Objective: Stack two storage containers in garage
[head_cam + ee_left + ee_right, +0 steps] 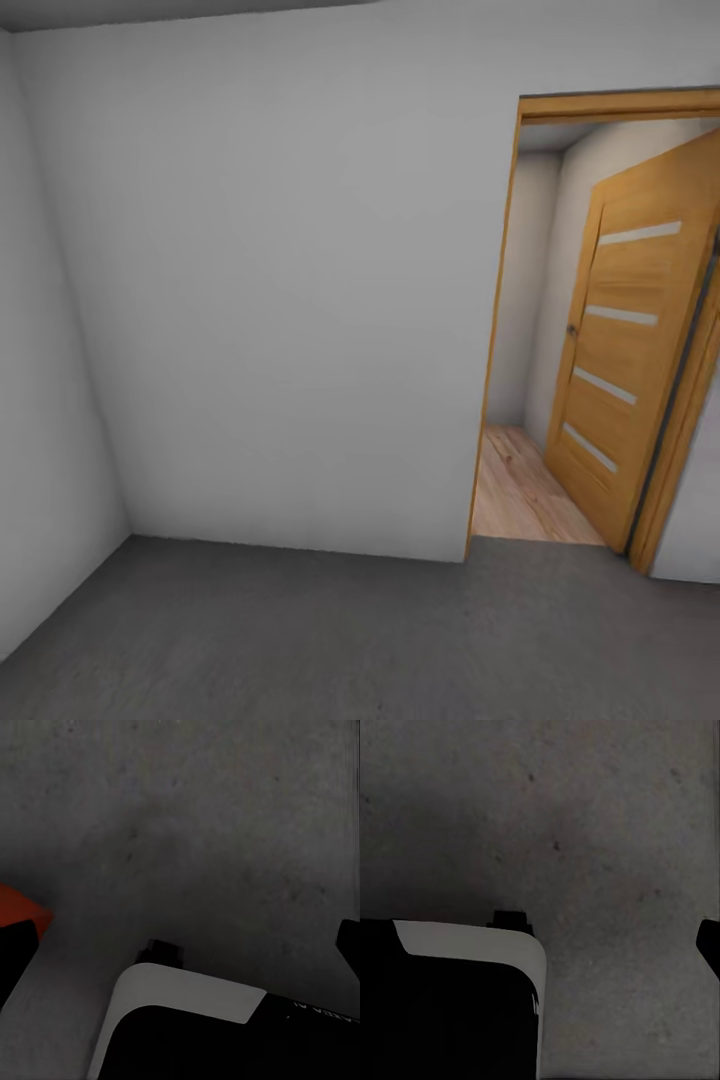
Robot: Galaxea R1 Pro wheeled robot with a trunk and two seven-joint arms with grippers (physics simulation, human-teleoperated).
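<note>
Currently the head view faces a plain white-grey wall [280,300] in the garage, with rough grey concrete floor [300,640] running along its foot. At far right an orange-wood door [630,350] with pale stripes stands swung open, and light wood-plank flooring [520,490] shows through the doorway. Left wrist view: mottled concrete, part of the robot's white-and-black base [187,1020], and an orange-red corner of one storage container [22,909] at the frame edge, down by the floor beside the base. Right wrist view: concrete and another part of the base [457,997]. Dark finger edges show at the frame margins; I cannot tell how far either gripper is open or whether it holds anything.
</note>
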